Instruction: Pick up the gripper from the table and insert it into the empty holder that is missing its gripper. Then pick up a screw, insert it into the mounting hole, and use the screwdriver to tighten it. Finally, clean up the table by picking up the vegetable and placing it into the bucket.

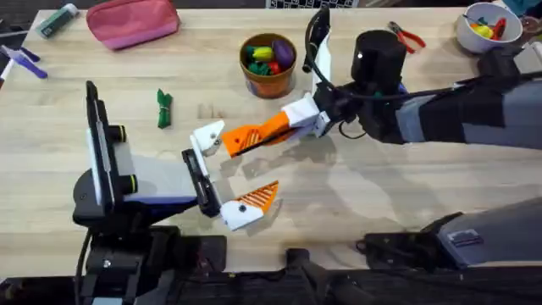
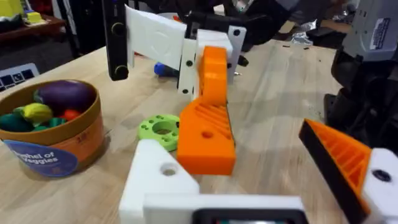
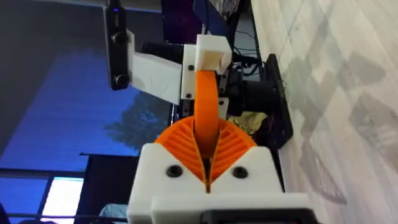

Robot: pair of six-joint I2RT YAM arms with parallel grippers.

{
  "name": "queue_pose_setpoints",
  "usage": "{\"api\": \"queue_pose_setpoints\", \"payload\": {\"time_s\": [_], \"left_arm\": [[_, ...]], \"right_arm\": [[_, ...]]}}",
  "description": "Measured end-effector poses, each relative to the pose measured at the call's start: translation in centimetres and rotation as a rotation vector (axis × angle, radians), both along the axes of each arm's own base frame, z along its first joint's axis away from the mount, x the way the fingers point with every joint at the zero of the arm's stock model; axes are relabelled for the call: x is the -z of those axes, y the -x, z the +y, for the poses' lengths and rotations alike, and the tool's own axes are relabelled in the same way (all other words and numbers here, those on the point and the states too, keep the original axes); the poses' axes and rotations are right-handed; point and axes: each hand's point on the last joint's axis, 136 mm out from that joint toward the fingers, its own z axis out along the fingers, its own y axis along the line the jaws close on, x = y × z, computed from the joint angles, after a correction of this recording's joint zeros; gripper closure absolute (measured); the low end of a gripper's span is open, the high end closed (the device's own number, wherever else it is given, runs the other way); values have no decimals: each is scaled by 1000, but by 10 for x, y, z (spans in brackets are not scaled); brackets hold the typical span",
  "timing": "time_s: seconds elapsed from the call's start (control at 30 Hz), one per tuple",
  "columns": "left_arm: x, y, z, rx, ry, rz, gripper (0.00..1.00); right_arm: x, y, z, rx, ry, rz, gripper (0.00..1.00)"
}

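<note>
While the right pincer (image 1: 292,119) clamps the orange gripper (image 1: 252,134) against the holder (image 1: 207,136), the left pincer (image 1: 227,176) gapes wide, empty above the counter (image 1: 356,195).

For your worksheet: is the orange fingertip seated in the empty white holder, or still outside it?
Outside. The right gripper holds the orange fingertip just at the holder, whose screw hole stays bare.
</note>
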Motion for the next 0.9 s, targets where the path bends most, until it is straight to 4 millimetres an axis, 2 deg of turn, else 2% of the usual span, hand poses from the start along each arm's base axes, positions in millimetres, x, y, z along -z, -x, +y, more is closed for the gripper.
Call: {"api": "queue_pose_setpoints", "payload": {"time_s": [0.3,0.9], "left_arm": [[0,0,0,0,0,0,15],[0,-1,0,-5,-1,-1,15]], "right_arm": [[12,-2,4,5,18,24,990],[7,-3,8,-3,4,-11,991]]}}
